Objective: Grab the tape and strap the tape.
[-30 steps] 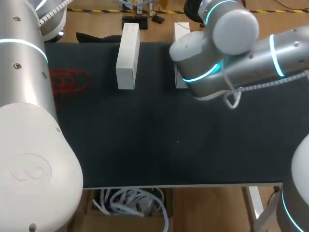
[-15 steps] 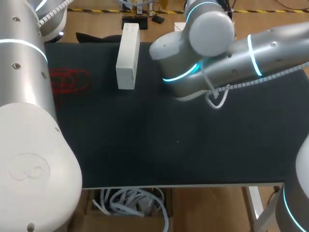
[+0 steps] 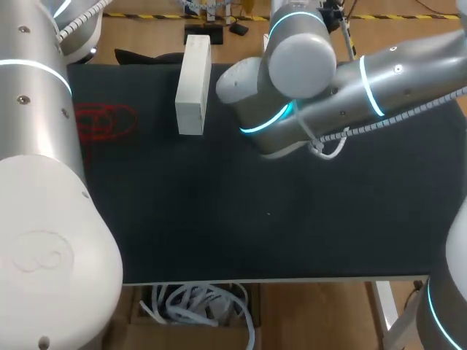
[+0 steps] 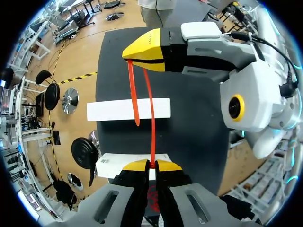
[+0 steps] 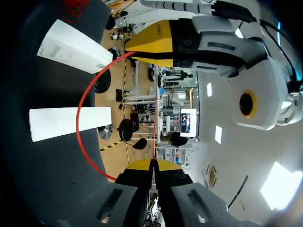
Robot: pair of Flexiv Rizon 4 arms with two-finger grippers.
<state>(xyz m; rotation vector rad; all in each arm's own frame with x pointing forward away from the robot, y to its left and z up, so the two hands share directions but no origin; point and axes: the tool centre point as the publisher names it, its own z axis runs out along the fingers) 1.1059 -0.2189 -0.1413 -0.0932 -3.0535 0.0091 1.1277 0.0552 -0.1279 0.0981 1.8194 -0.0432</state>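
Two clamped on red tape (image 4: 152,137) | left hand (image 4: 151,164) | right hand (image 5: 152,164) (box (image 5: 71,47) print illegible)

1. Head view: set high above and behind the robot, it looks steeply down on the table (image 3: 219,219). The left arm (image 3: 36,109) bulks close at 9 o'clock, the right arm (image 3: 350,87) enters from 2 o'clock, and a white block (image 3: 193,86) lies at 11 o'clock.
2. Left wrist view: it looks along the left gripper (image 4: 152,164) and down at the table, with the right gripper (image 4: 129,59) close ahead.
3. Right wrist view: it looks along the right gripper (image 5: 153,163), seemingly more level, with the left gripper (image 5: 130,47) close ahead.
4. The wrist views look roughly at right angles to each other and share the red tape (image 4: 152,123), the white block and a second block (image 4: 111,165).
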